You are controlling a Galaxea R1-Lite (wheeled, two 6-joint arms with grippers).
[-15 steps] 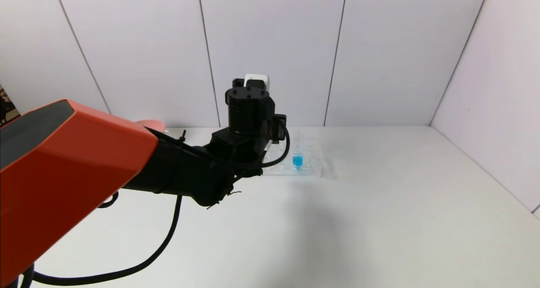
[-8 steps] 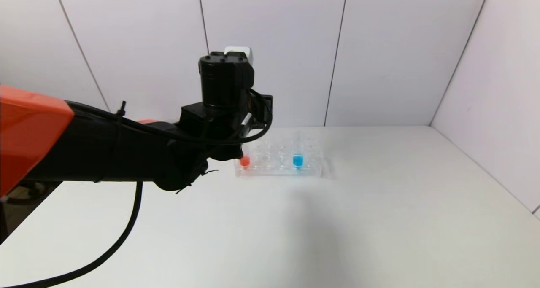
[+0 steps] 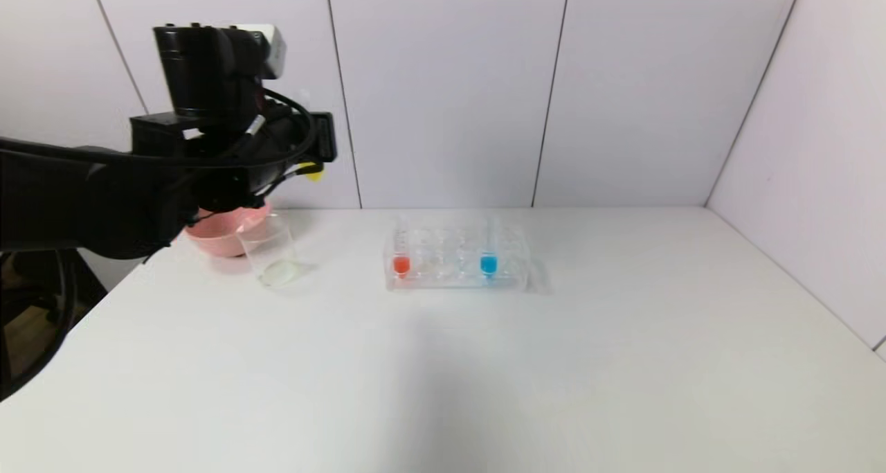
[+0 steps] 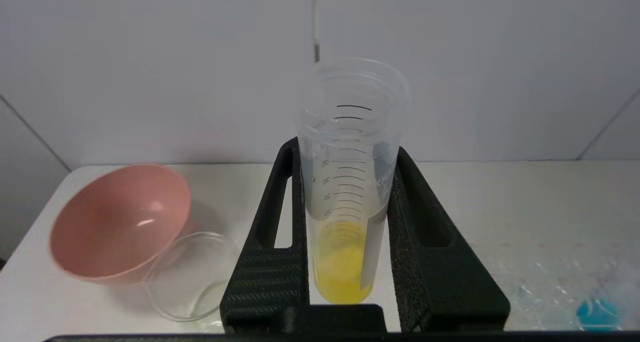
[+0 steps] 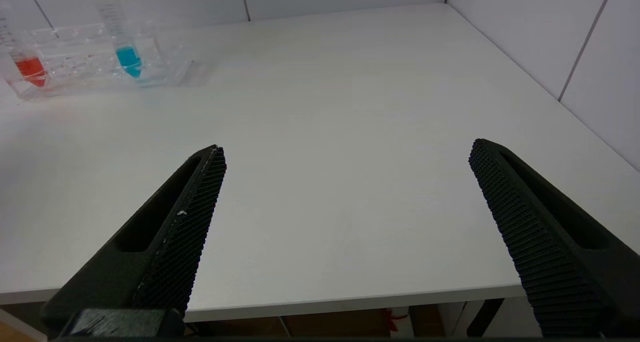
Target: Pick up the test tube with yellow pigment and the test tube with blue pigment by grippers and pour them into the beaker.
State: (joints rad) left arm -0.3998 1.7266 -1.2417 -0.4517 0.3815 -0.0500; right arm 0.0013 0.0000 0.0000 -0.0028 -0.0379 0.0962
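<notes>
Left wrist view first: the left gripper [image 4: 350,182] is clamped tight on the test tube with yellow pigment [image 4: 347,197], one black finger pressed on each side of the barrel. The tube's long axis runs upright across the fingers, open mouth pointing up, rounded bottom with the yellow liquid below the fingers. Just beyond the gripper and off to one side sits the beaker [image 4: 187,277], clear glass, touching or nearly touching the pink bowl [image 4: 117,222] behind it. Nothing stands between the tube and the beaker. On the gripper's other side there's a blur of blue from the rack.

Over to the head view: the left gripper [image 3: 311,172] hangs high above the table [image 3: 484,362], higher and nearer than the beaker [image 3: 270,255], the bowl [image 3: 221,230] partly hidden by the arm. Well off to its right, the clear rack [image 3: 457,262] holds the test tube with blue pigment [image 3: 489,251] upright, mouth up, and a red-liquid tube [image 3: 401,251] upright at the rack's nearer end.

Right wrist view: the right gripper [image 5: 345,182] hovers at the table's near edge, fingers spread wide, gripping nothing. The blue tube [image 5: 122,44] stands far ahead of it in the rack [image 5: 95,61].
</notes>
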